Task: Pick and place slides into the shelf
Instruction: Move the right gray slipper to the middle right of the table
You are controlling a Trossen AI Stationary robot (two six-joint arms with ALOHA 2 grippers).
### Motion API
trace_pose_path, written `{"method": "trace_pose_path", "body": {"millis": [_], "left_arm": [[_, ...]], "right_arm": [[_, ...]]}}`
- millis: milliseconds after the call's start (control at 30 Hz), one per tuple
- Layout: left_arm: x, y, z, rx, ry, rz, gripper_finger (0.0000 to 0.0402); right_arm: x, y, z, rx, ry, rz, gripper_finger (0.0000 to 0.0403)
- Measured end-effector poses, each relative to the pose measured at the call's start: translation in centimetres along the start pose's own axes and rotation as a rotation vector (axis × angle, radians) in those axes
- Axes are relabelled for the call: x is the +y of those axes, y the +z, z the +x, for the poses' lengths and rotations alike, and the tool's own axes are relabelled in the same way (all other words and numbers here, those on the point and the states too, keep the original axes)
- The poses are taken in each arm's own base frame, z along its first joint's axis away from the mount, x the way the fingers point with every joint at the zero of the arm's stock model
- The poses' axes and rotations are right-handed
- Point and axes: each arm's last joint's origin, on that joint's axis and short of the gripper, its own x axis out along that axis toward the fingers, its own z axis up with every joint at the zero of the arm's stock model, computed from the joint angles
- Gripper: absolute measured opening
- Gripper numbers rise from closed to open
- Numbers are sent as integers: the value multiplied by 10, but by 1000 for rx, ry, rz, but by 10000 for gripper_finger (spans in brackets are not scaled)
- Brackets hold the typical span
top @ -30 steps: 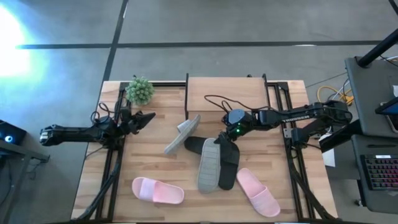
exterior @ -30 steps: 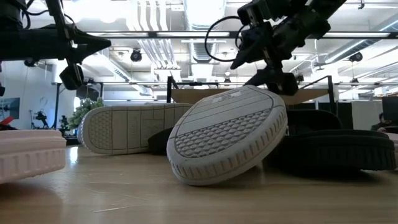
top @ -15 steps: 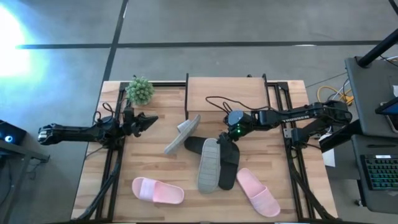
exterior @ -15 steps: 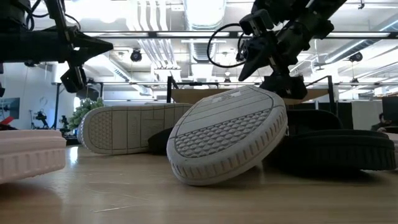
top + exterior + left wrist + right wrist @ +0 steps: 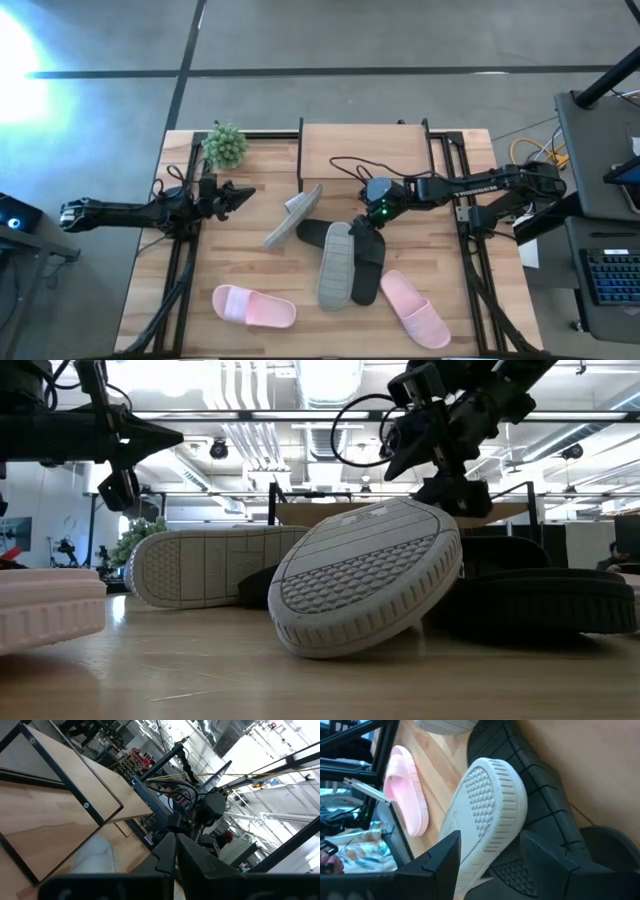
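Note:
The shelf [image 5: 362,150] stands at the table's far middle. One grey-white slide [image 5: 293,215] leans on its side. The other grey-white slide [image 5: 336,263] lies sole up across the two black slides [image 5: 368,265], which lie in a heap. Two pink slides [image 5: 254,306] [image 5: 415,309] lie flat near the near edge. My right gripper [image 5: 364,226] is open just above the heap; in its wrist view the fingers [image 5: 442,857] stand on either side of the grey sole's end [image 5: 490,810] and the black slide [image 5: 545,815]. My left gripper [image 5: 240,192] is shut, in the air left of the leaning slide.
A small potted plant [image 5: 226,146] stands at the far left corner. Black frame rails [image 5: 180,260] run along both sides of the table. Bare wood lies between the left gripper and the heap, and between the two pink slides.
My left gripper has come down slightly. My right gripper has turned a little about its wrist above the heap. The slides have stayed where they were.

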Motion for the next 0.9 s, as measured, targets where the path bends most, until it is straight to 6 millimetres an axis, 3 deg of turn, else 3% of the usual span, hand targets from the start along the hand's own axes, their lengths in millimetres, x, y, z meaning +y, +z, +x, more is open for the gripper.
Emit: {"method": "trace_pose_path", "body": {"millis": [467,900], "left_arm": [[0,0,0,-2,-2,-1,2],[0,0,0,-1,-1,0,2]], "right_arm": [[-2,1,1,-45,-41,-94,196],[0,6,31,28,-22,-42,196]]}}
